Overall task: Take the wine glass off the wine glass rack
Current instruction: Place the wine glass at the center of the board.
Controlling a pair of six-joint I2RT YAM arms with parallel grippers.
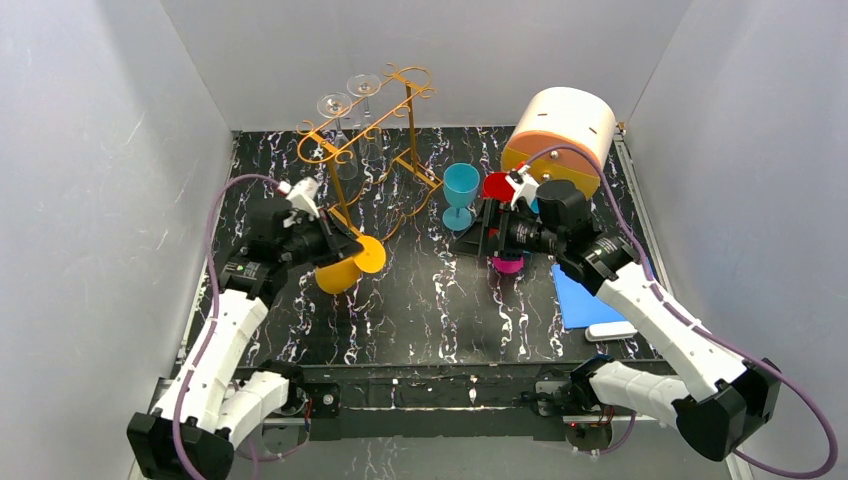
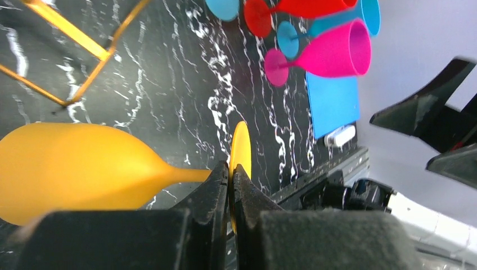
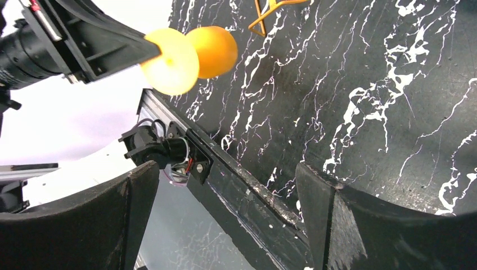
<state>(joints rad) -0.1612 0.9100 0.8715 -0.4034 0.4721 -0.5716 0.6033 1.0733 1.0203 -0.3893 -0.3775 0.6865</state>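
Grip on the foot, the part the rails carry: my left gripper (image 2: 231,180) is clamped on the orange wine glass (image 2: 73,169) by its base disc. The bowl lies sideways, down beside the wine glass rack (image 1: 375,130) and clear of its rails. My right gripper (image 3: 225,174) gapes empty, spare for this step, I judge.

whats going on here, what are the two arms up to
The left fingers are shut on the foot of an orange wine glass, which is turned on its side and is off the gold wine glass rack. Two clear glasses hang at the rack's far end. The right fingers are open and hold nothing, close to a cluster of coloured glasses on the table.
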